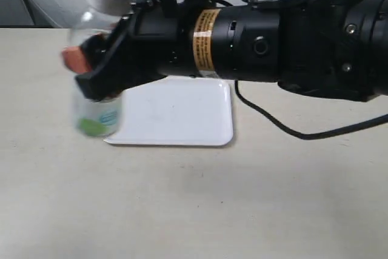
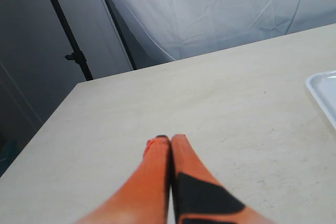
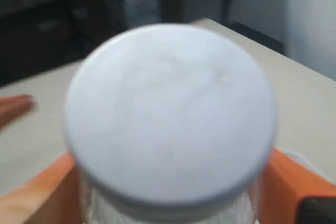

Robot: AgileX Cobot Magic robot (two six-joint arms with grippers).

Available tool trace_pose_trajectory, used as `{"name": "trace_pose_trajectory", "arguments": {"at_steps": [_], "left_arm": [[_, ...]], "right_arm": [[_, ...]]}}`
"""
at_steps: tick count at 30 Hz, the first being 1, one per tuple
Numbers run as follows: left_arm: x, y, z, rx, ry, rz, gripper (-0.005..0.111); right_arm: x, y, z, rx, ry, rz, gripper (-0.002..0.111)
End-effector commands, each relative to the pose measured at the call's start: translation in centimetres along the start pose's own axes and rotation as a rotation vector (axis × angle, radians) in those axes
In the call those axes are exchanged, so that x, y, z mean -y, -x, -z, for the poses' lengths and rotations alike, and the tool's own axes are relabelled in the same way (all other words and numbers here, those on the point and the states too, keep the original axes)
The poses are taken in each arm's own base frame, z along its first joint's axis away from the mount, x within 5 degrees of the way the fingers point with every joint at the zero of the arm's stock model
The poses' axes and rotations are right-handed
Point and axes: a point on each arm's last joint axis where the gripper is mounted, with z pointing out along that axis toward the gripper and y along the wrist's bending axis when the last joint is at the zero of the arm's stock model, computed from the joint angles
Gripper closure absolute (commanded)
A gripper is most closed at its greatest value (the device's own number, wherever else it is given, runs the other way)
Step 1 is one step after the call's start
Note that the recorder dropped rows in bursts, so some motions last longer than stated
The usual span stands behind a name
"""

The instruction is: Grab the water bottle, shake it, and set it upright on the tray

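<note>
The water bottle (image 1: 97, 116), blurred, is gripped by the right end effector (image 1: 91, 71) at the tray's (image 1: 182, 119) left edge. The left end effector (image 2: 170, 153) is seen closed over the bench (image 1: 182, 198) beside the tray.

The water bottle (image 1: 98, 116) is clear plastic, blurred here, with a smooth matt white cap (image 3: 170, 114). The tray (image 1: 182, 119) looks like smooth white plastic with a soft sheen. The table (image 1: 194, 210) is matt, pale and faintly speckled. The left gripper (image 2: 169, 140) has matt orange fingers (image 2: 152, 177); behind hangs creased white cloth (image 2: 220, 14)
</note>
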Motion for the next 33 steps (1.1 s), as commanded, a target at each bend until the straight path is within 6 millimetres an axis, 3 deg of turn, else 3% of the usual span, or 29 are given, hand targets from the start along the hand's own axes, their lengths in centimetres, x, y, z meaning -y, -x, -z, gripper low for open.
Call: {"name": "trace_pose_trajectory", "arguments": {"at_steps": [1,3,5,10,13,16,21,25,28,33], "left_arm": [[0.0,-0.1,0.0,0.0,0.001,0.004,0.107],[0.0,-0.1,0.0,0.0,0.001,0.004,0.107],[0.0,-0.1,0.0,0.0,0.001,0.004,0.107],[0.0,-0.1,0.0,0.0,0.001,0.004,0.107],[0.0,-0.1,0.0,0.0,0.001,0.004,0.107],[0.0,-0.1,0.0,0.0,0.001,0.004,0.107],[0.0,-0.1,0.0,0.0,0.001,0.004,0.107],[0.0,-0.1,0.0,0.0,0.001,0.004,0.107],[0.0,-0.1,0.0,0.0,0.001,0.004,0.107],[0.0,-0.1,0.0,0.0,0.001,0.004,0.107]], "right_arm": [[4.7,-1.3,1.3,-0.191,-0.497,0.054,0.109],[5.2,-1.3,1.8,-0.196,-0.56,0.04,0.109],[4.6,-1.1,1.4,-0.166,-0.493,0.024,0.109],[-0.6,0.2,-0.2,0.027,0.109,0.019,0.109],[-1.9,0.2,-0.5,0.065,0.259,0.02,0.109],[-0.7,-0.3,-0.8,0.019,0.135,0.012,0.109],[4.1,-2.0,0.0,-0.184,-0.407,0.028,0.109],[5.0,-2.1,0.5,-0.206,-0.516,0.032,0.109],[3.5,-1.7,-0.3,-0.144,-0.335,0.012,0.109],[-1.4,-0.8,-1.3,0.013,0.219,0.006,0.109]]}}
